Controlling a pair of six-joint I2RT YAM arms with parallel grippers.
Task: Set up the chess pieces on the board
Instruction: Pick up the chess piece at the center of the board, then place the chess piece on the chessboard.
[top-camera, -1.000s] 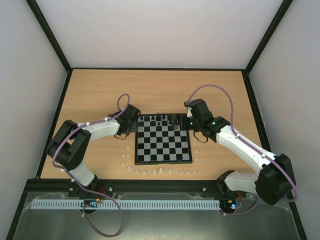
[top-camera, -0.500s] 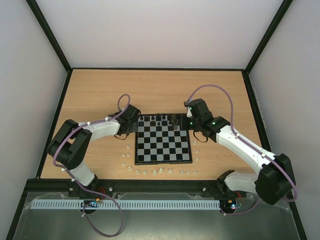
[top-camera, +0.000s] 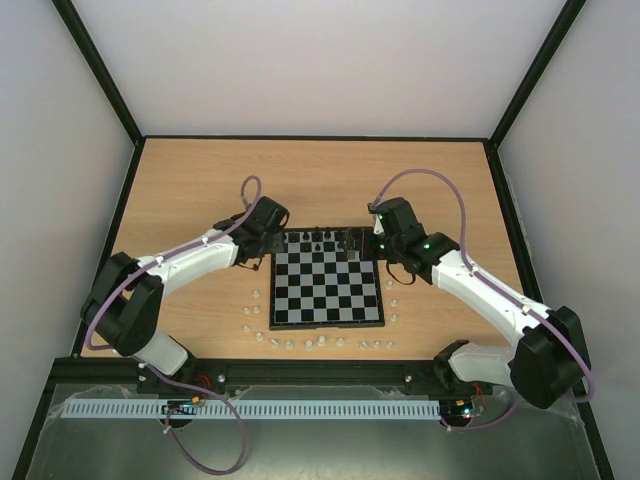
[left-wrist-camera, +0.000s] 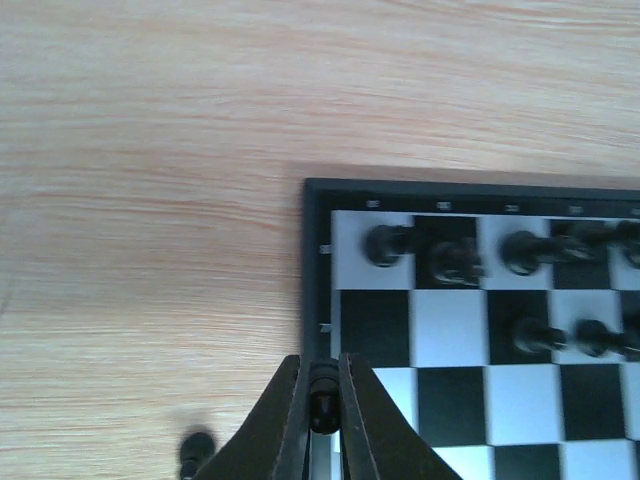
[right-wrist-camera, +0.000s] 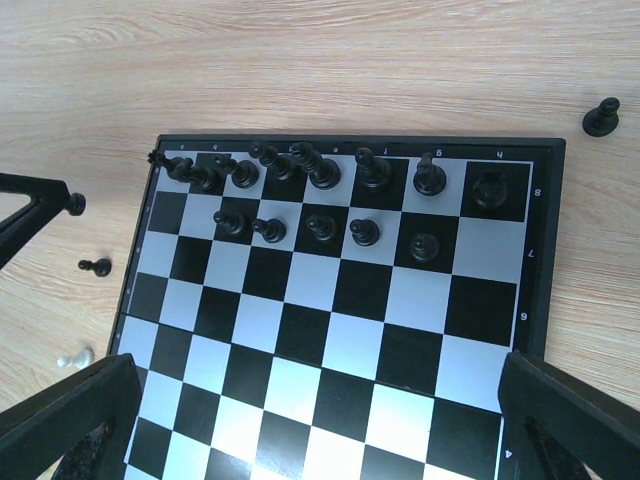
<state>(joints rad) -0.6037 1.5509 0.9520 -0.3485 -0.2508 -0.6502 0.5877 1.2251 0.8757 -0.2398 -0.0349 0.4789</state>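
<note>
The board (top-camera: 330, 296) lies between my two arms, with several black chess pieces (right-wrist-camera: 322, 172) standing in its two far rows. My left gripper (left-wrist-camera: 322, 400) is shut on one small black piece (left-wrist-camera: 323, 384), held just above the board's far left edge (left-wrist-camera: 316, 260). In the top view that gripper (top-camera: 270, 240) sits at the board's far left corner. My right gripper (right-wrist-camera: 320, 430) hangs open over the board's far right part (top-camera: 378, 240), nothing between its fingers. Loose black pieces lie on the table beside the board (left-wrist-camera: 197, 448) (right-wrist-camera: 601, 117) (right-wrist-camera: 96, 266).
Several small white pieces (top-camera: 310, 343) stand on the wooden table along the board's near edge and both sides (top-camera: 252, 310) (top-camera: 392, 302). Black frame rails (top-camera: 310, 138) and white walls bound the table.
My left gripper has closed on a black piece, and the left arm has stretched out, carrying it toward the board's far left corner. The right arm has not moved.
</note>
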